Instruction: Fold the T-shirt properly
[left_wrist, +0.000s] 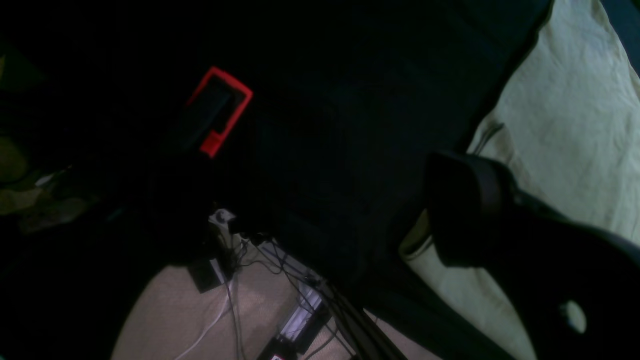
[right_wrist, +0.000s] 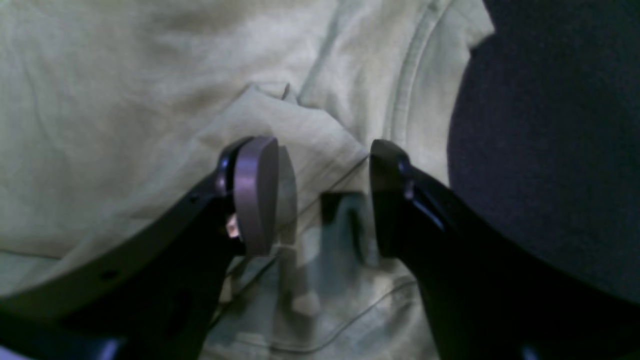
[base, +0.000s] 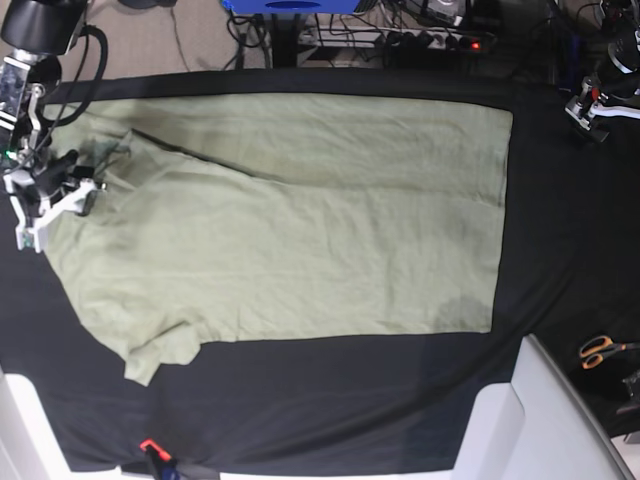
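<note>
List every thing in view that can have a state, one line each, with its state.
Pale sage-green cotton T-shirt: partly folded on the black tablecloth, its far side folded inward lengthwise along with the sleeve.
Right claw: jaws parted around a raised fold of shirt by the collar.
Left claw: open, holding nothing, beside the shirt's edge.
Orange-handled scissors: lying closed.

Dark frame. One gripper finger (left_wrist: 465, 210) over the black tablecloth (left_wrist: 350, 125); T-shirt (left_wrist: 565, 120) at right; red-framed marker (left_wrist: 220, 111); cables (left_wrist: 280, 280) below.
</note>
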